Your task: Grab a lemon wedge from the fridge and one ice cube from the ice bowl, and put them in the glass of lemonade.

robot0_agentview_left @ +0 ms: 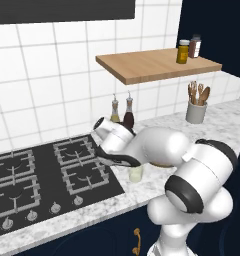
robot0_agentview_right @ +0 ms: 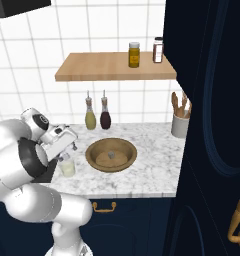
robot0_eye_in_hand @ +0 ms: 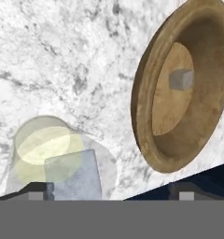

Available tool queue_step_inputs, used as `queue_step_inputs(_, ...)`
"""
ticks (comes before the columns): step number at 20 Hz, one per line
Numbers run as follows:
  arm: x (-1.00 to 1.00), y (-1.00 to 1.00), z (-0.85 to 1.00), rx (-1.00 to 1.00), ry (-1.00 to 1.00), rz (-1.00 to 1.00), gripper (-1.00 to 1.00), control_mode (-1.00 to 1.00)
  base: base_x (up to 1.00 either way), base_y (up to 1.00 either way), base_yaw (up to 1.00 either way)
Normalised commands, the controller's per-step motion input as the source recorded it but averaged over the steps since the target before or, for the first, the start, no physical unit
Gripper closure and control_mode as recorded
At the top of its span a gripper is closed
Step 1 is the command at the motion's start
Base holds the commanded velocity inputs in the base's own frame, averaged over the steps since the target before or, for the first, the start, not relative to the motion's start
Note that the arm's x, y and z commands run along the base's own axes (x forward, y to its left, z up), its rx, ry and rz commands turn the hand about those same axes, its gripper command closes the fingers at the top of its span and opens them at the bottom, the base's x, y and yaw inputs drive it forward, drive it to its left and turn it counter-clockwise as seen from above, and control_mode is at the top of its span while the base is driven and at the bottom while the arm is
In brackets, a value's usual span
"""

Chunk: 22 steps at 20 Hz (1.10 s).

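Note:
The glass of lemonade point(robot0_eye_in_hand: 46, 154) stands on the marble counter, just left of the ice bowl point(robot0_eye_in_hand: 146, 93). My gripper point(robot0_eye_in_hand: 111, 190) hangs open right above the glass point(robot0_agentview_right: 68, 167), its fingertips point(robot0_eye_in_hand: 39, 189) spread wide. A pale grey ice cube point(robot0_eye_in_hand: 73, 176) overlaps the glass's near side and touches neither finger; I cannot tell whether it is inside the glass or just over it. Another ice cube point(robot0_eye_in_hand: 181, 79) lies in the middle of the brown bowl point(robot0_agentview_right: 94, 159). In the left base view my arm covers the bowl and the glass point(robot0_agentview_left: 136, 173) peeks out below the hand. The lemon wedge and the fridge are out of view.
Two oil bottles point(robot0_agentview_right: 90, 119) stand at the tiled wall behind the bowl. A utensil pot point(robot0_agentview_right: 180, 125) sits at the counter's right end by a tall navy cabinet point(robot0_agentview_right: 212, 125). The black hob point(robot0_agentview_left: 42, 175) lies left of the glass. A wooden shelf point(robot0_agentview_right: 112, 67) carries two jars.

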Motion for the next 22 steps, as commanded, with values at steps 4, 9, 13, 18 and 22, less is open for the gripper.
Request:
queue_step_inputs(4,0.0,-0.28,0.16,0.28,-0.04,-0.11,-1.0,-1.0,0.0,0.0,0.0)
queue_step_inputs(9,0.0,-0.24,0.26,0.24,-0.03,-0.12,-1.0,-1.0,0.0,0.0,0.0)
queue_step_inputs(13,-0.05,-0.01,-0.01,0.14,0.0,-0.09,-1.0,-1.0,0.0,0.0,0.0)
queue_step_inputs(18,-0.31,-0.02,0.13,0.12,-0.07,-0.08,-1.0,-1.0,0.0,0.0,0.0)
queue_step_inputs(22,-1.0,-0.13,0.36,0.17,-0.45,0.0,-1.0,-1.0,0.0,0.0,0.0)
